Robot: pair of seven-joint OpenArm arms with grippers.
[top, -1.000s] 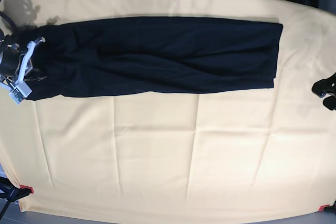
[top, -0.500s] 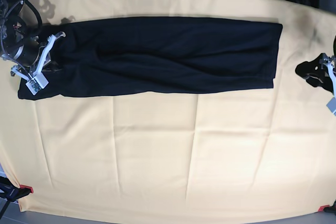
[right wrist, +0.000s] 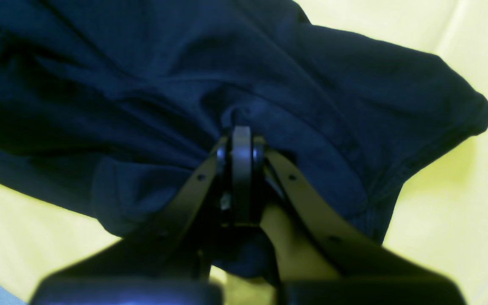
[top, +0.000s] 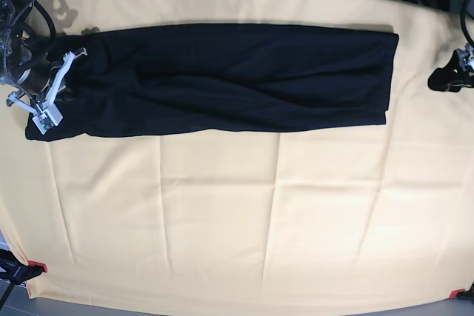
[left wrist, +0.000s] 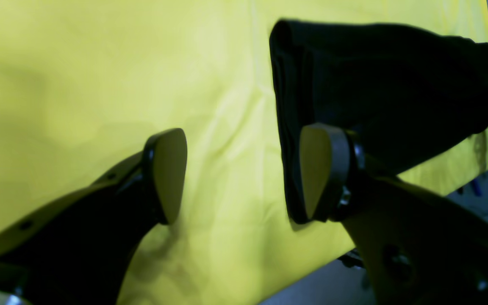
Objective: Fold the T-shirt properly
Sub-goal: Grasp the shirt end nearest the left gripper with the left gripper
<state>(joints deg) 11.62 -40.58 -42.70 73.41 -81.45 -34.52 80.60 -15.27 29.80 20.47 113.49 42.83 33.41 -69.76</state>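
Item: T-shirt (top: 229, 78), black, folded into a long band lying across the far half of the yellow cloth (top: 222, 220). I see its straight end near the cloth's edge on the base view's right, with a strip of bare cloth beyond it. The near half of the cloth is open room, creased but unoccupied.

Item: right gripper (right wrist: 241, 140), at the shirt's rumpled end on the base view's left. I see the jaws clenched together, but whether any fabric is pinched between the tips I cannot tell.

Item: left gripper (left wrist: 239, 173), jaws spread wide, nothing between them, hovering off the shirt's straight end over bare cloth.

Hard to make out: the left gripper is cut off at the base view's right edge; shirt details are lost in the dark fabric.
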